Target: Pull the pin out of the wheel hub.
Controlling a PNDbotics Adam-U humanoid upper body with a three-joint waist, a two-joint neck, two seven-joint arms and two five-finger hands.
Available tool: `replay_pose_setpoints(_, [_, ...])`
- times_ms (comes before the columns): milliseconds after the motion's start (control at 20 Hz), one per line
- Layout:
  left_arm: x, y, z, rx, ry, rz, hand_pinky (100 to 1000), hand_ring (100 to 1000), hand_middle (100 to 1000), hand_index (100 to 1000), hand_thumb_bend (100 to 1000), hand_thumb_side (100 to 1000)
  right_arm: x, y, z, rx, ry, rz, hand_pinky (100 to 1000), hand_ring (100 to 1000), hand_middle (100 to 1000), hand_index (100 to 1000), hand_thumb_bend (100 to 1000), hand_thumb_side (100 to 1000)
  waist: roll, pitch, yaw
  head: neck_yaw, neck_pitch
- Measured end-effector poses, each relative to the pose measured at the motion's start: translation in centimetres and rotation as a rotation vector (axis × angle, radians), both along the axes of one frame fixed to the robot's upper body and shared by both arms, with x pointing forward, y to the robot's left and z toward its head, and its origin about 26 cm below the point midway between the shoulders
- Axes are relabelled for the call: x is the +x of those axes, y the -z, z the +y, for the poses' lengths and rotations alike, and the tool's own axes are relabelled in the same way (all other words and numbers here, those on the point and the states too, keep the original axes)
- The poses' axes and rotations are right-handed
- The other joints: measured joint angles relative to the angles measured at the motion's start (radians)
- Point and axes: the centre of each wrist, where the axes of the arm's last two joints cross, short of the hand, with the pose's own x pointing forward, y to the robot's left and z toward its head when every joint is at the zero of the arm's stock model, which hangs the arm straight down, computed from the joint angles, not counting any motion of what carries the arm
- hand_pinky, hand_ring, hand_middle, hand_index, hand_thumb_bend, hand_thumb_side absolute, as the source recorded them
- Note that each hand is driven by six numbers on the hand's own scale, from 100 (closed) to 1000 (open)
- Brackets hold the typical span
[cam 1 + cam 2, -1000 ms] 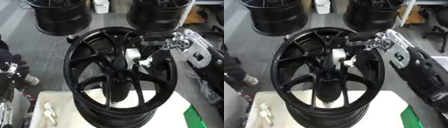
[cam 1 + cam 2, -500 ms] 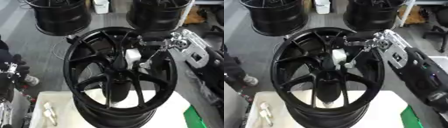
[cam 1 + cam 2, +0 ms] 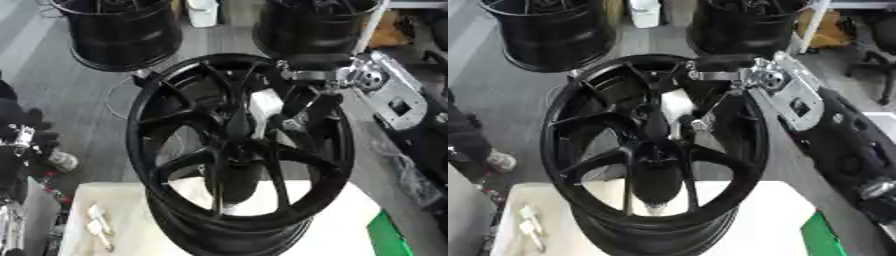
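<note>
A black spoked wheel hub (image 3: pixel 236 150) lies flat on a white table (image 3: pixel 341 220), its face toward me. A white pin (image 3: pixel 262 112) shows between the upper spokes, just above the centre. My right arm comes in from the right with a silver wrist (image 3: pixel 785 90). My right hand (image 3: pixel 296 97) reaches in over the spokes, its dark fingers curled down against the pin. My left hand (image 3: pixel 19 137) shows dark at the left edge, away from the wheel.
Two more black wheels (image 3: pixel 118 30) (image 3: pixel 315 25) stand on the floor behind, with a white container (image 3: pixel 203 11) between them. Small white pieces (image 3: pixel 96 222) lie on the table's left corner. A green object (image 3: pixel 389 235) is at lower right. A person's shoe (image 3: pixel 59 160) is at left.
My right hand's fingers have closed partway and the hand has risen slightly. The wheel has stayed in place.
</note>
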Motion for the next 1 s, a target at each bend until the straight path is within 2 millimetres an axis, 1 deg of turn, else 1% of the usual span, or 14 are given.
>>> replay_pose_setpoints(150, [0.0,0.0,0.0,0.000,0.000,0.000,682,618,610,745,589,595,0.1,-0.5,0.0,0.027,-0.003,0.022,730,554,284,453,100,162,0.000,0.000,0.000,-0.002,0.000])
replay_pose_setpoints(250, [0.0,0.0,0.0,0.000,0.000,0.000,682,618,610,745,589,595,0.3,-1.5,0.0,0.051,-0.005,0.039,731,554,283,453,100,143,-0.001,0.000,0.000,-0.004,0.000])
replay_pose_setpoints(300, [0.0,0.0,0.0,0.000,0.000,0.000,682,618,610,745,590,595,0.4,-2.1,0.0,0.061,-0.006,0.043,732,554,283,454,100,119,-0.001,0.000,0.000,-0.005,0.000])
replay_pose_setpoints(450, [0.0,0.0,0.0,-0.001,-0.002,0.001,682,618,610,745,590,595,0.8,-4.7,-1.2,0.090,0.012,0.034,736,558,287,459,100,100,-0.006,0.000,-0.005,-0.007,0.000])
replay_pose_setpoints(550, [0.0,0.0,0.0,0.000,-0.002,0.001,682,618,610,745,590,594,1.0,-6.7,-2.7,0.108,0.038,0.009,737,556,287,461,100,100,-0.009,0.000,-0.007,-0.009,0.000])
replay_pose_setpoints(650, [0.0,0.0,0.0,0.001,-0.004,0.002,682,618,610,745,590,594,1.1,-8.6,-5.0,0.139,0.081,-0.025,737,554,285,461,100,100,-0.013,0.000,-0.012,-0.009,0.000])
replay_pose_setpoints(750, [0.0,0.0,0.0,0.001,-0.005,0.002,682,618,610,745,590,594,0.9,-10.1,-8.3,0.177,0.140,-0.072,737,552,285,463,100,100,-0.013,0.000,-0.016,-0.009,0.000])
replay_pose_setpoints(800, [0.0,0.0,0.1,0.001,-0.008,0.002,683,618,610,745,590,594,0.6,-10.5,-10.2,0.204,0.181,-0.095,738,551,285,465,100,100,-0.013,0.000,-0.019,-0.009,0.000])
replay_pose_setpoints(900, [0.0,0.0,0.1,0.002,-0.014,0.002,682,617,610,745,591,594,-0.1,-10.5,-14.6,0.282,0.302,-0.135,732,541,279,458,100,100,-0.013,0.000,-0.025,-0.009,0.000])
replay_pose_setpoints(1000, [-0.1,0.0,0.2,0.001,-0.019,0.002,682,617,610,745,591,594,-1.3,-9.7,-19.2,0.392,0.471,-0.173,729,537,274,455,100,100,-0.013,0.000,-0.026,-0.009,0.000])
